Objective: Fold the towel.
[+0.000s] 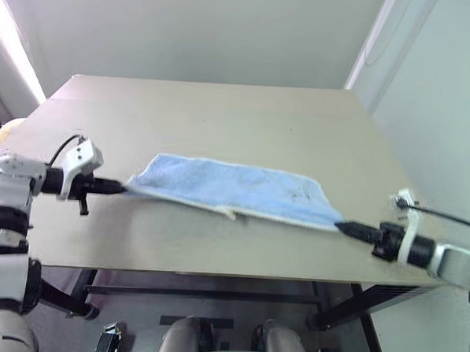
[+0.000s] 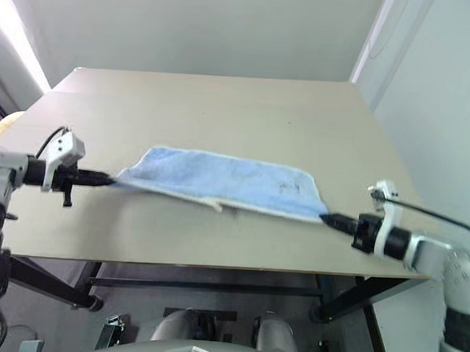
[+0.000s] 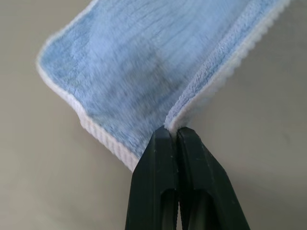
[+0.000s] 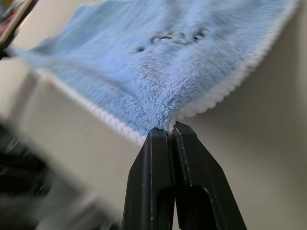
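**Blue terry towel held taut between two hands**

Light blue fluffy cloth with white stitched edging, the towel (image 1: 234,188) stretched lengthwise above the bench (image 1: 222,120), near its front edge, sagging slightly in the middle. The left hand (image 1: 121,188) was pinched shut on one end; the right hand (image 1: 341,226) was clamped shut on the opposite end, close to a small dark mark (image 1: 297,193). The towel looked soft, light and limp, likely to drape and crease easily; the firmer stitched corners seemed the surest places to grip. The bench top was plain, smooth and beige, on dark legs. Pale walls stood behind and to the right.
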`<action>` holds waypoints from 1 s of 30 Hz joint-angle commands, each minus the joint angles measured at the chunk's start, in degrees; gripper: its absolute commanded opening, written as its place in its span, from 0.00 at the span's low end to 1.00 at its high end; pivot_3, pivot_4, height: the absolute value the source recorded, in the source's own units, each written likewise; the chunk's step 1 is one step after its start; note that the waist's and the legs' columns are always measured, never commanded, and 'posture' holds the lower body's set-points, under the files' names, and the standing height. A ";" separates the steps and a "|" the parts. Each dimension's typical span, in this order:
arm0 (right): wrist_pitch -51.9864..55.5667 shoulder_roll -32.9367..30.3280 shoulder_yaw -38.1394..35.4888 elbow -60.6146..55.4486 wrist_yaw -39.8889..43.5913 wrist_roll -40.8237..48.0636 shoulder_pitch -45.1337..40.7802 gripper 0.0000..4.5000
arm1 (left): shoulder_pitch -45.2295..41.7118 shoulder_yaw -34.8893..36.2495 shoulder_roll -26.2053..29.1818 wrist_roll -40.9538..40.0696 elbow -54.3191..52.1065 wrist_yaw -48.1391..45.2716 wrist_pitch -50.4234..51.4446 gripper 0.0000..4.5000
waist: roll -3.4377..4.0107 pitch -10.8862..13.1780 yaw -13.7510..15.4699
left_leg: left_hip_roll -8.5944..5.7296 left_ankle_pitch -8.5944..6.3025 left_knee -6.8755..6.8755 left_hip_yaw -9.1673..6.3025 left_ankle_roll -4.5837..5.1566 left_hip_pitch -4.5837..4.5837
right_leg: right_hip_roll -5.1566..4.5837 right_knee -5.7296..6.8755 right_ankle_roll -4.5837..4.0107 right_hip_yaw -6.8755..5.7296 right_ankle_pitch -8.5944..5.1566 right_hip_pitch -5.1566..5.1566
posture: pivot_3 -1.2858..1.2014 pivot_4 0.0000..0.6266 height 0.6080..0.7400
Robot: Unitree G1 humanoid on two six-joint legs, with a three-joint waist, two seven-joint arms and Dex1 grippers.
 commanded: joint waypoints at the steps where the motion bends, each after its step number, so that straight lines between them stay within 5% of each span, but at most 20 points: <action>1: 1.37 -1.75 -3.62 -7.10 2.41 5.47 4.64 0.00 | 5.81 2.93 4.13 -4.30 -10.48 -2.64 6.00 0.00 | 0.02 0.00 -0.06 | 0.01 -0.01 -0.10 0.00 0.00 0.18 | 0.00 -0.12 0.02 -0.01 0.02 0.19 | 0.52 0.00 0.96; 8: 1.10 -5.56 -6.09 -11.39 4.99 11.03 12.09 0.00 | 18.08 3.51 10.76 -6.13 -19.27 -6.16 6.41 0.00 | -0.01 -0.07 0.31 | 0.00 0.00 -1.37 0.29 -0.04 0.41 | 0.05 -1.15 0.00 0.01 0.06 0.28 | 0.52 0.00 0.96; 21: -3.13 1.98 5.26 11.79 -4.49 5.88 -11.06 0.00 | -2.92 -3.35 -3.00 -1.80 -0.41 0.33 6.86 0.00 | -0.06 -0.21 1.28 | -0.01 0.32 -1.62 0.55 -0.46 0.25 | 0.02 -1.14 -0.11 -0.04 0.24 -0.01 | 0.52 0.00 0.96; 30: -10.62 3.29 8.64 24.84 -4.56 -2.92 -18.62 0.00 | -13.76 -4.14 -6.10 2.14 15.53 4.49 2.29 0.00 | -0.07 -0.20 1.37 | 0.11 0.06 -0.86 0.54 -0.07 0.31 | 0.05 -0.99 0.08 -0.07 0.40 0.08 | 0.52 0.00 0.96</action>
